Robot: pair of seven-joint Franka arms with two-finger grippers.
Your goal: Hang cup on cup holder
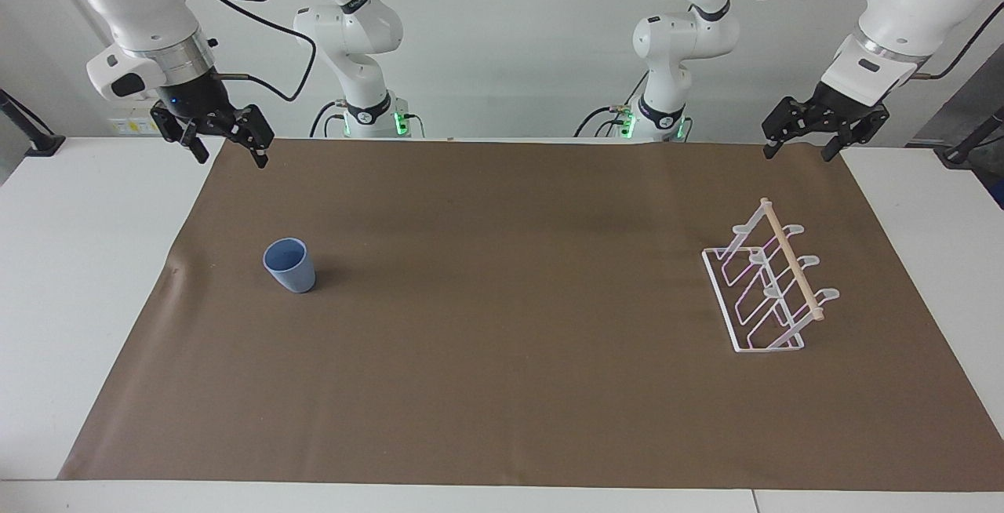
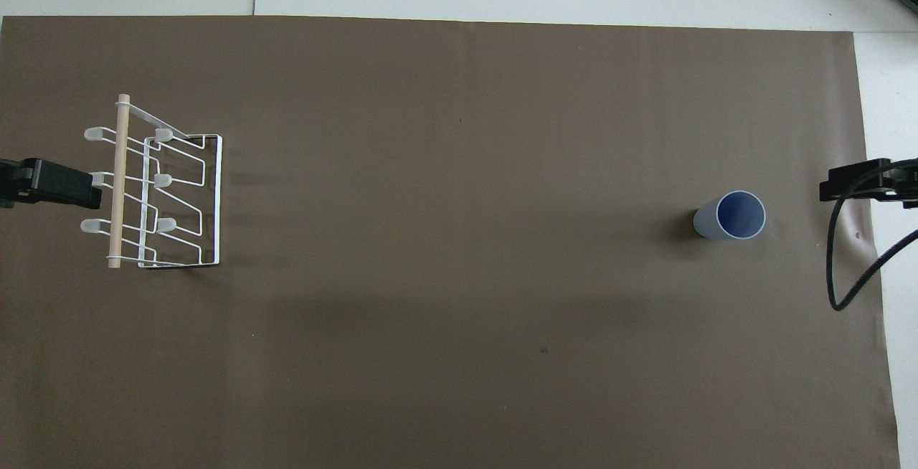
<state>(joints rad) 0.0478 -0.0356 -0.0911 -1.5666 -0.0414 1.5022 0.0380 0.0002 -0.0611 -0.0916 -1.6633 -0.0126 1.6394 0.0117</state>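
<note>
The light-blue cup (image 1: 289, 265) stands upright on the brown mat toward the right arm's end of the table; it also shows in the overhead view (image 2: 730, 216). The white wire cup holder (image 1: 769, 285) with its wooden dowel stands toward the left arm's end and holds nothing; it also shows in the overhead view (image 2: 154, 182). My right gripper (image 1: 230, 155) hangs open and empty in the air over one end of the mat, well apart from the cup. My left gripper (image 1: 798, 154) hangs open and empty over the mat's other end, apart from the holder.
The brown mat (image 1: 502, 387) covers most of the white table (image 1: 70, 278). A black cable (image 2: 835, 268) loops down from the right arm near the mat's edge. A wide stretch of mat lies between cup and holder.
</note>
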